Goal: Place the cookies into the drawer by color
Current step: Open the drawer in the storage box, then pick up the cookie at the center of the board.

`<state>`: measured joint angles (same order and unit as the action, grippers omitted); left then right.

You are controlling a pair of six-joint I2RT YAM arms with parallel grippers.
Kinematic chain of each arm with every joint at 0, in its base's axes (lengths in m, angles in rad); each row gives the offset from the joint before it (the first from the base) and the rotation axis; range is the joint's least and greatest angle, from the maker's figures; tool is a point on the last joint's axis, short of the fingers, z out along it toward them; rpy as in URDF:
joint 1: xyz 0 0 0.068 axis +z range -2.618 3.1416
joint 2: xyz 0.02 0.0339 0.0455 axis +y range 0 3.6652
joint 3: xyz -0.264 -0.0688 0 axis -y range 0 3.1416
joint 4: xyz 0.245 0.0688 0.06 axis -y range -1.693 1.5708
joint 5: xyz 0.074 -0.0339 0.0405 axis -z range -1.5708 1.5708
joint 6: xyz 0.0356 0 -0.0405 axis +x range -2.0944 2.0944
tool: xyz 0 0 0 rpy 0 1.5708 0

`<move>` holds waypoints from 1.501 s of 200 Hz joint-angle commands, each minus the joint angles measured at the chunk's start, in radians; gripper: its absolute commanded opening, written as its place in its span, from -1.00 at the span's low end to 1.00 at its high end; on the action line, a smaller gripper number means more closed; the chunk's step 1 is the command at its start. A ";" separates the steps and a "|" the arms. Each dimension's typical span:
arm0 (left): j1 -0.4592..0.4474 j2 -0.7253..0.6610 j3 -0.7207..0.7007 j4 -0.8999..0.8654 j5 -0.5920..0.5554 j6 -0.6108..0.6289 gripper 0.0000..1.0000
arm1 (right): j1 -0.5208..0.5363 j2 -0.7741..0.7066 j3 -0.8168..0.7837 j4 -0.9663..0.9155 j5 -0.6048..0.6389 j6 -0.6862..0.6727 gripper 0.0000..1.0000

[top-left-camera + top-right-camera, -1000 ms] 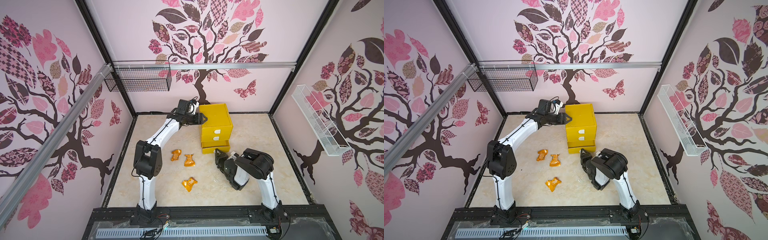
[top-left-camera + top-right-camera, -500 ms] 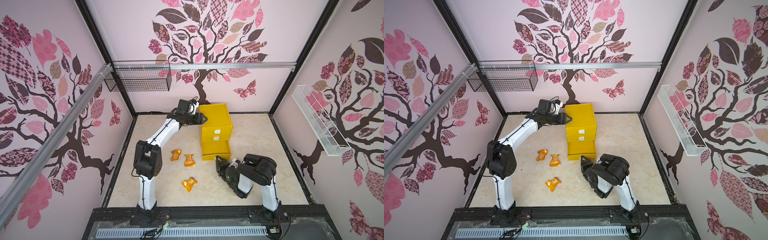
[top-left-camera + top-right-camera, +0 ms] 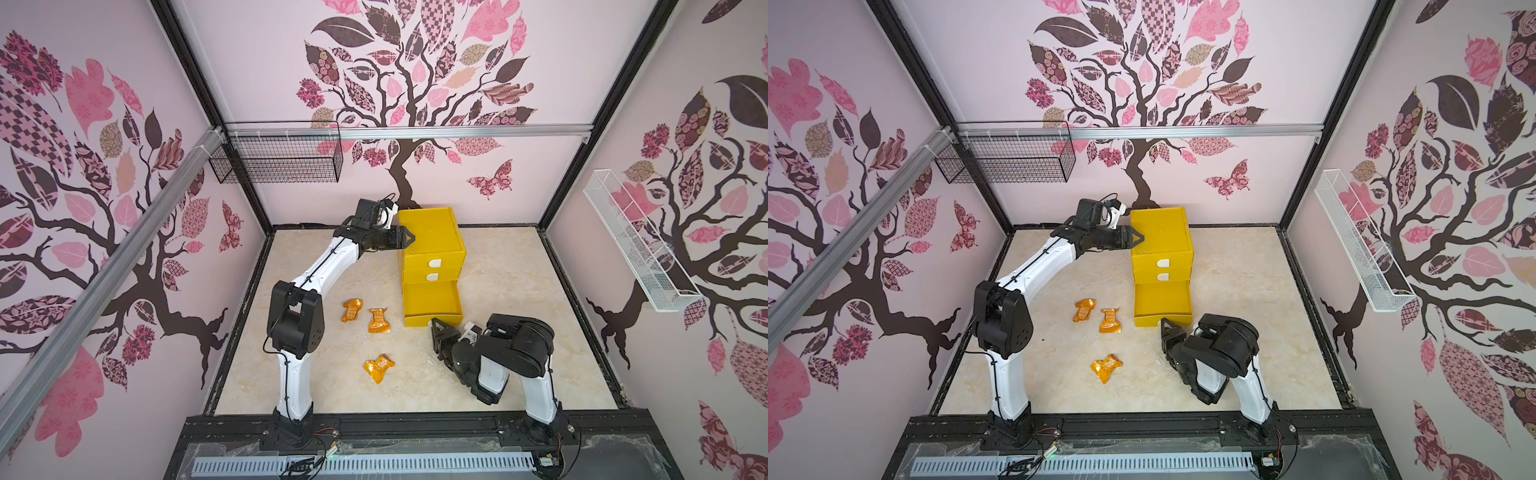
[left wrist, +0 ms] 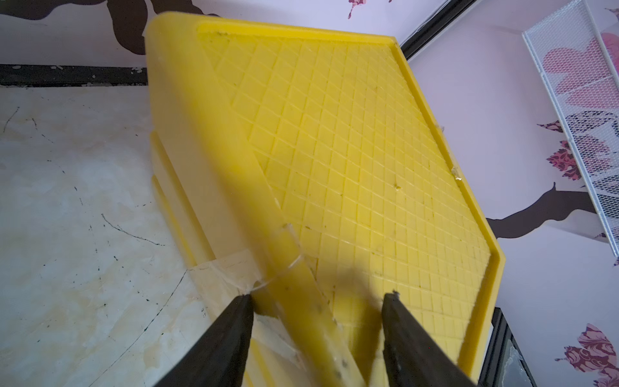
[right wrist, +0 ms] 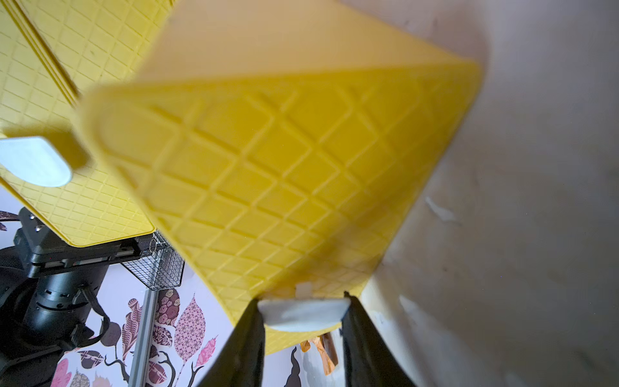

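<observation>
While the chest (image 3: 430, 232) (image 3: 1160, 230) stood at upper centre of both top views, its bottom drawer (image 3: 432, 297) (image 3: 1163, 299) stood drawn out toward the lower edge of the frame. The two drawers above it were shut.

Right gripper (image 3: 437, 324) (image 3: 1168, 325), lower right of centre, met the front of the bottom drawer. In the right wrist view the gripper (image 5: 301, 298) had the white handle (image 5: 303, 313) pinched between its fingers at a narrow setting.

Left gripper (image 3: 407, 240) (image 3: 1139, 237) sat at the chest's upper left corner. The left wrist view showed its jaws (image 4: 316, 296) spread wide astride the top edge of the chest (image 4: 351, 134), one finger by the side wall and one over the top. Whether they pressed on it could not be told.

Three orange cookies lay on the floor (image 3: 332, 374) left of the bottom drawer and clear of it. Two were close together (image 3: 352, 310) (image 3: 379, 321), and the third lay lower in the frame (image 3: 379, 367).
</observation>
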<state>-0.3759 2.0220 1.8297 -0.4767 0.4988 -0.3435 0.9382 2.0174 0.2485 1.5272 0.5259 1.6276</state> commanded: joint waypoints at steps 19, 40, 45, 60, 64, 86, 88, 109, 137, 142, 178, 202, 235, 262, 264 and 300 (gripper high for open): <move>-0.026 -0.002 -0.045 -0.091 0.007 0.011 0.33 | 0.016 -0.037 -0.060 -0.111 0.012 0.009 0.00; -0.026 -0.014 -0.051 -0.090 -0.002 0.014 0.46 | 0.016 -0.088 -0.088 -0.114 0.034 -0.028 0.17; -0.026 -0.018 -0.053 -0.088 -0.003 0.014 0.48 | 0.016 -0.104 -0.095 -0.121 0.035 -0.039 0.20; -0.026 -0.032 -0.058 -0.086 -0.009 0.013 0.54 | 0.016 -0.164 -0.113 -0.157 0.035 -0.083 0.26; -0.026 -0.036 -0.060 -0.086 -0.011 0.014 0.56 | 0.017 -0.188 -0.116 -0.173 0.033 -0.097 0.27; -0.026 -0.063 -0.069 -0.080 -0.020 0.019 0.64 | 0.016 -0.344 -0.120 -0.370 0.012 -0.169 0.32; -0.026 -0.066 -0.070 -0.080 -0.020 0.020 0.64 | 0.016 -0.363 -0.119 -0.392 0.010 -0.176 0.32; -0.026 -0.109 -0.095 -0.072 -0.037 0.035 0.72 | 0.016 -0.592 -0.084 -0.697 0.006 -0.291 0.37; -0.026 -0.184 -0.162 -0.046 -0.055 0.071 0.78 | 0.017 -0.911 0.024 -1.162 0.033 -0.531 0.52; -0.026 -0.198 -0.172 -0.044 -0.058 0.078 0.79 | 0.016 -0.946 0.030 -1.199 0.042 -0.560 0.53; -0.026 -0.312 -0.260 -0.043 -0.099 0.158 0.88 | 0.014 -1.150 -0.011 -1.335 0.094 -0.622 0.56; -0.024 -0.382 -0.317 -0.062 -0.137 0.217 0.92 | 0.014 -1.271 0.005 -1.439 0.109 -0.770 0.63; -0.024 -0.490 -0.418 -0.082 -0.184 0.300 0.95 | 0.014 -1.422 0.065 -1.608 0.128 -0.991 0.87; -0.021 -0.530 -0.456 -0.173 -0.226 0.357 0.95 | 0.011 -1.505 0.129 -1.722 0.071 -1.184 0.95; -0.021 -0.532 -0.459 -0.179 -0.230 0.361 0.95 | 0.011 -1.509 0.134 -1.730 0.069 -1.194 0.96; -0.013 -0.580 -0.554 -0.215 -0.276 0.407 0.95 | 0.008 -1.542 0.260 -1.867 0.002 -1.410 0.99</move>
<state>-0.3981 1.4788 1.3357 -0.6392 0.2718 0.0029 0.9504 0.4915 0.4198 -0.1997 0.5793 0.4412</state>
